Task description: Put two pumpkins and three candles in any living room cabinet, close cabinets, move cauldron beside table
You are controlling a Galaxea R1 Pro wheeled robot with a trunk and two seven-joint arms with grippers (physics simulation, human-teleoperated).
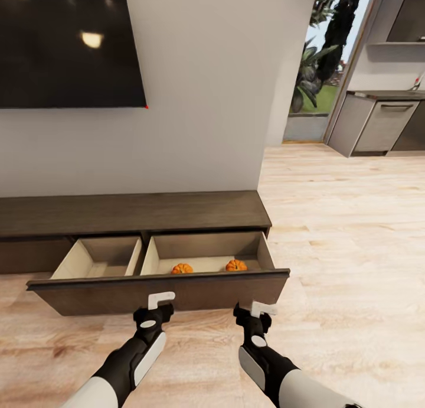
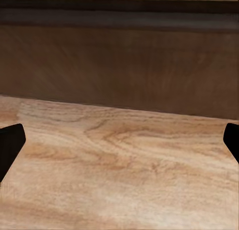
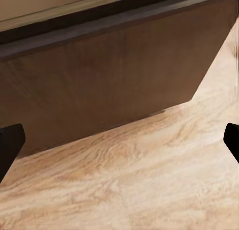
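While both pumpkins [image 1: 182, 268] [image 1: 236, 265] lie in the cabinet's [image 1: 136, 213] pulled-out drawer [image 1: 159, 290], left tool [image 1: 160, 300] and right tool [image 1: 263, 308] hover just before its front, fingers apart, empty; an uneven push could skew the drawer, leaving it ajar.

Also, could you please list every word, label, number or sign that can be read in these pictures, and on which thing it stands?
There is none. The cabinet, its open drawer, the two pumpkins, the dark screen on the wall and both grippers carry no readable writing.
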